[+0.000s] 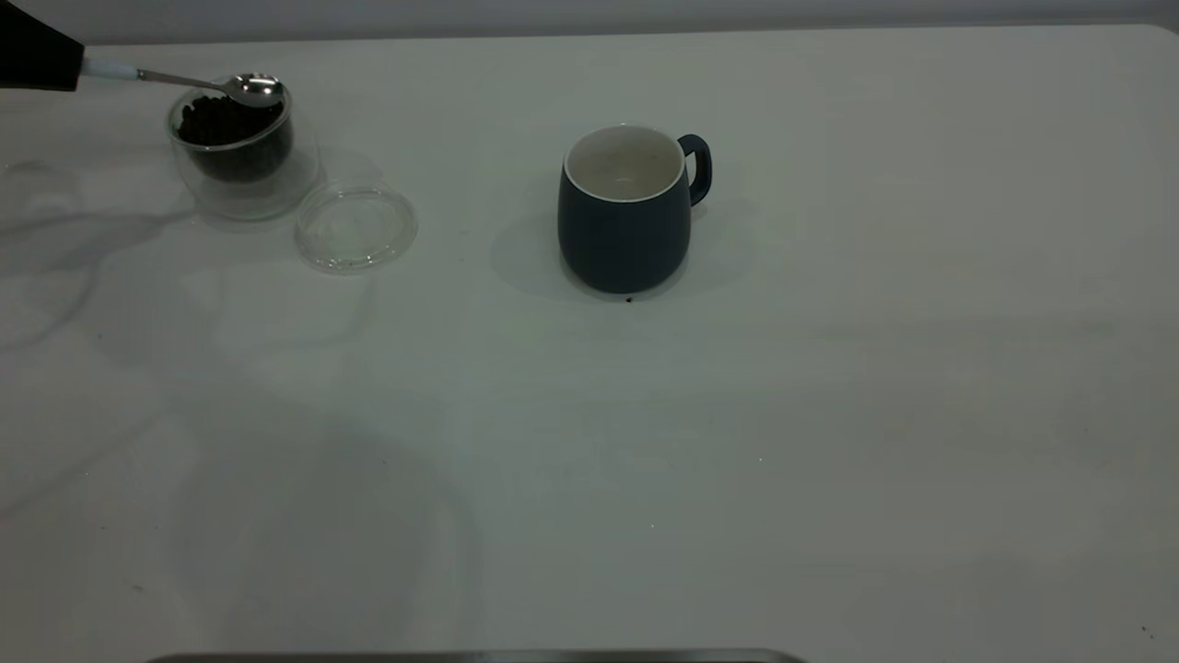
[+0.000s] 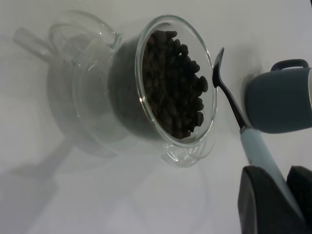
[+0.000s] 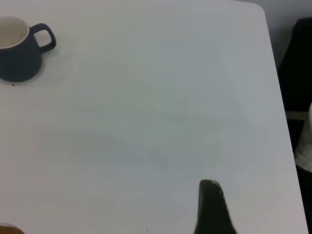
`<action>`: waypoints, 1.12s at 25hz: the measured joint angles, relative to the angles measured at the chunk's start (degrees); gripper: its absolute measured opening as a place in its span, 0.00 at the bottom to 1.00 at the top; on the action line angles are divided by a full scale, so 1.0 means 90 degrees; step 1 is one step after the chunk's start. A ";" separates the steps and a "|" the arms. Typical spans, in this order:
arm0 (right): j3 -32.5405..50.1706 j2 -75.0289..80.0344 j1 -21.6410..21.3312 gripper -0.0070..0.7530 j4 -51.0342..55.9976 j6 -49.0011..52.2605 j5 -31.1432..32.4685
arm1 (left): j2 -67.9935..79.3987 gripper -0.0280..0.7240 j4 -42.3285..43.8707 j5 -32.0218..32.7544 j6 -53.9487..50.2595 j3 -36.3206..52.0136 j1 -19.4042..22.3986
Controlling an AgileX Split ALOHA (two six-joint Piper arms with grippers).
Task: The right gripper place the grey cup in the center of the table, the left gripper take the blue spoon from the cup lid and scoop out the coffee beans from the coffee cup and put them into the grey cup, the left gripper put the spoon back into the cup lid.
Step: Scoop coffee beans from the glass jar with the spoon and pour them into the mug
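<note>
My left gripper hangs at the far left edge, shut on the pale handle of the blue spoon. The spoon's shiny bowl looks bare and sits at the rim of the coffee cup, just above the coffee beans. Beside that glass cup, toward the middle, the clear cup lid lies flat with nothing on it. The grey cup stands upright in the middle of the table, its white inside bare. Only a black part of my right gripper shows, far from the grey cup.
A tiny dark speck lies at the grey cup's near base. A dark strip runs along the near edge. The table's right edge borders dark floor.
</note>
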 joint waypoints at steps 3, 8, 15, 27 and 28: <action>0.0000 0.0000 0.0000 0.61 0.0000 0.0000 0.0000 | 0.0000 0.22 0.0000 0.0000 0.0028 0.0000 0.0013; 0.0000 0.0000 0.0000 0.61 0.0000 0.0000 0.0000 | 0.0000 0.22 0.0006 -0.0111 0.0117 0.0000 0.0020; 0.0000 0.0000 0.0000 0.61 0.0000 0.0000 0.0000 | 0.0000 0.22 0.0006 -0.0551 0.0250 0.0000 0.0025; 0.0000 0.0000 0.0000 0.61 0.0000 0.0000 0.0000 | 0.0191 0.22 -0.0038 -0.0745 0.0449 0.0000 -0.0007; 0.0000 0.0000 0.0000 0.61 0.0000 0.0000 0.0000 | 0.0193 0.22 -0.0038 -0.0728 0.0414 0.0000 -0.0007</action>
